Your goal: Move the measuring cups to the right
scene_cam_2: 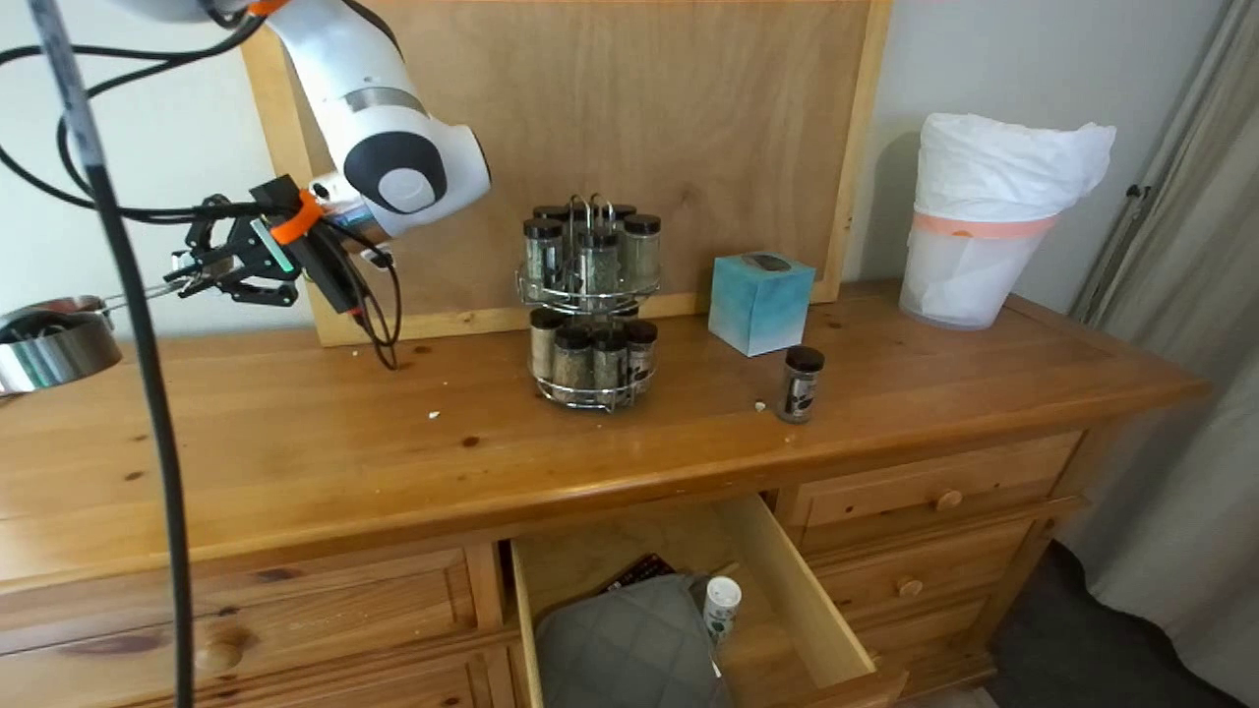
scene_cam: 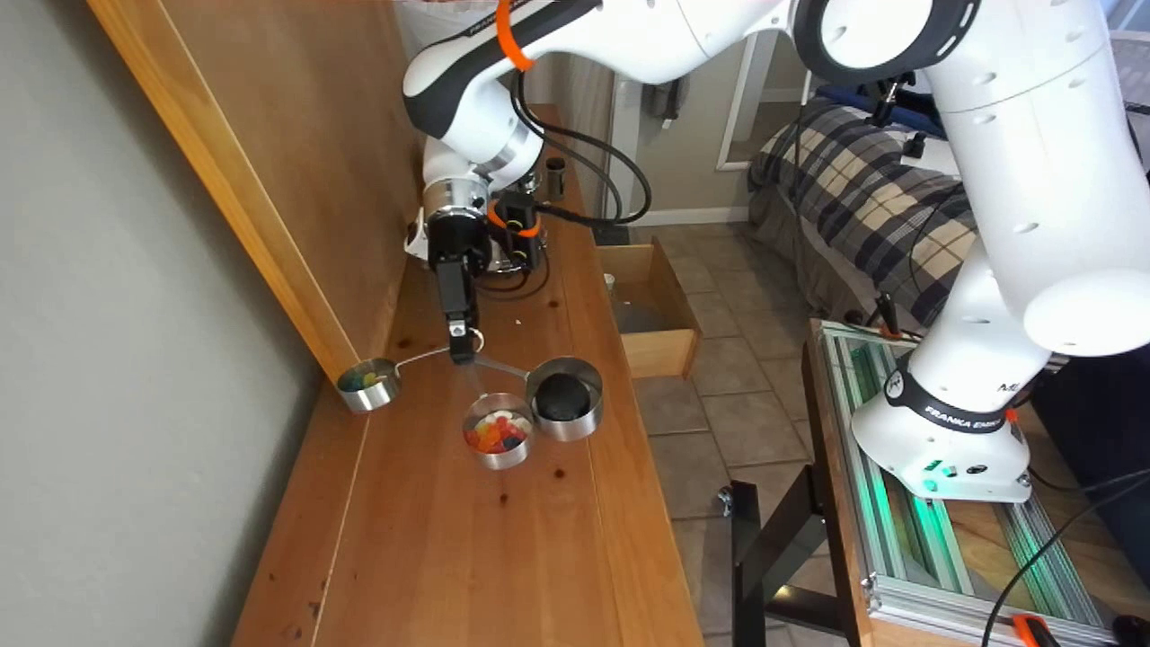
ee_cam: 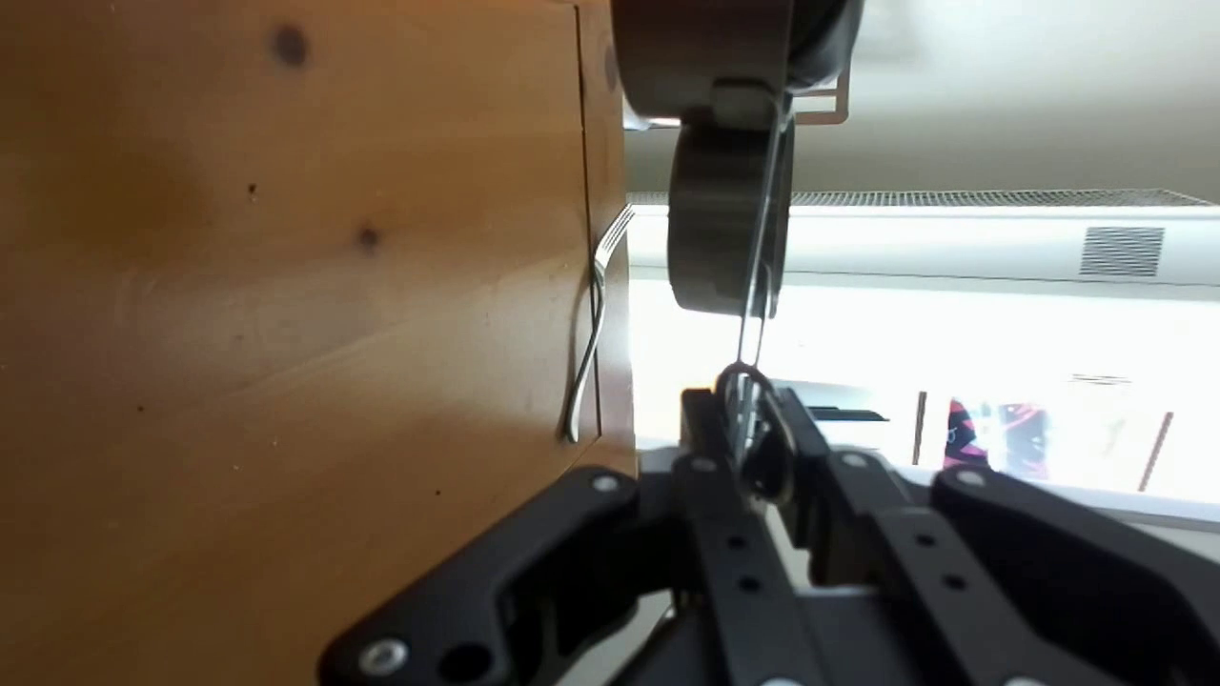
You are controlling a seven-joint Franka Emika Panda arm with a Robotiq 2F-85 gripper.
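The measuring cups are small round steel cups joined by thin silver handles and a ring. In an exterior view one cup holds green and yellow bits [scene_cam: 368, 386], one holds orange-red bits [scene_cam: 499, 433] and one holds something black [scene_cam: 564, 400]. They also show at the left edge of an exterior view [scene_cam_2: 61, 354] and from the side in the wrist view [ee_cam: 724, 219]. My gripper [scene_cam: 462, 349] is shut on the ring and handle ends, as the wrist view shows [ee_cam: 750, 419]. The cups hang out from the fingertips, above the wooden dresser top [scene_cam_2: 325, 442].
A fork [ee_cam: 593, 333] lies on the dresser top. A spice rack [scene_cam_2: 590, 305], a tissue box [scene_cam_2: 762, 303], a single spice jar [scene_cam_2: 801, 385] and a lined bin [scene_cam_2: 979, 261] stand along it. An open drawer [scene_cam_2: 787, 600] juts from the front. A wooden board [scene_cam: 296, 180] rises behind.
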